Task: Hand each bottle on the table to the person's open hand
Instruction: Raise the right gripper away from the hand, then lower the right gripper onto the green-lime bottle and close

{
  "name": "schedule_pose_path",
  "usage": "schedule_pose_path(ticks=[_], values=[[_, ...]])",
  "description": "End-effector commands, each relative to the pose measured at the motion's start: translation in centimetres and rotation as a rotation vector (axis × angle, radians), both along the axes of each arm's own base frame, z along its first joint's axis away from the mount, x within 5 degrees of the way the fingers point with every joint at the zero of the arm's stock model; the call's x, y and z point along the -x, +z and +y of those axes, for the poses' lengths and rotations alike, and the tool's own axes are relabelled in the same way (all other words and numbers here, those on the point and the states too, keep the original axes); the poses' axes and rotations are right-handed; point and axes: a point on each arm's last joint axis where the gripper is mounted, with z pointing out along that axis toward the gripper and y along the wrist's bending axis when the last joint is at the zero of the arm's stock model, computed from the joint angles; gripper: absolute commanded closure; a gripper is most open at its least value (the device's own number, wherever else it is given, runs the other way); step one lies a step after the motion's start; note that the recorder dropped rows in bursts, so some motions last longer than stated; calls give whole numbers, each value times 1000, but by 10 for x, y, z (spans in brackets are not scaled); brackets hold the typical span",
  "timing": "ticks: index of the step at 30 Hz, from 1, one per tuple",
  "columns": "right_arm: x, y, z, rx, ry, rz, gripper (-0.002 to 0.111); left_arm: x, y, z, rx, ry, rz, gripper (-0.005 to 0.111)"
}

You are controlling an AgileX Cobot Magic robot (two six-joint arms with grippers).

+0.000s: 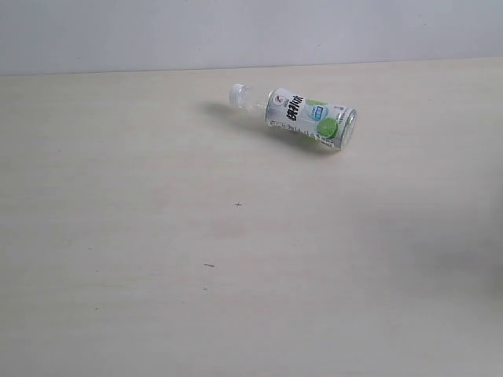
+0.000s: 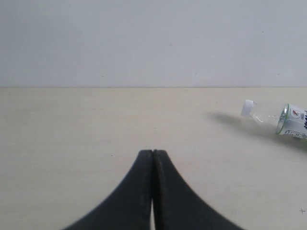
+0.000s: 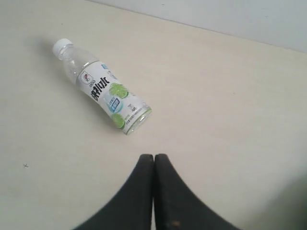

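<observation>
One clear bottle (image 1: 297,115) with a white cap and a green-lime label lies on its side on the pale table (image 1: 157,236), slightly right of middle. The right wrist view shows this bottle (image 3: 106,96) a short way ahead of my right gripper (image 3: 154,156), which is shut and empty. In the left wrist view the bottle (image 2: 283,120) lies off to one side, partly cut by the frame edge, while my left gripper (image 2: 152,152) is shut on nothing. Neither gripper appears in the exterior view. The other bottles and the person's open hand are out of view.
A pale grey wall (image 1: 251,31) rises behind the table's far edge. A few tiny dark specks (image 1: 238,205) mark the tabletop. A soft shadow darkens the table at the right edge (image 1: 471,267).
</observation>
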Motion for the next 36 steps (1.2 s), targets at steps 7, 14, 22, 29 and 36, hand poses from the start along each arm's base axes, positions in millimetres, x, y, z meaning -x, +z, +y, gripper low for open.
schedule_pose_path(ticks=[7,14,22,29,36], values=[[3,4,0,-4,40,-8,108,1,0,0,0,2,-5,107],[5,3,5,-40,91,14,108,1,0,0,0,2,-5,107],[5,3,5,-38,98,14,108,1,0,0,0,2,-5,107],[2,-2,7,-31,98,27,108,1,0,0,0,2,-5,107],[-30,-41,31,11,252,72,108,1,0,0,0,2,-5,107]])
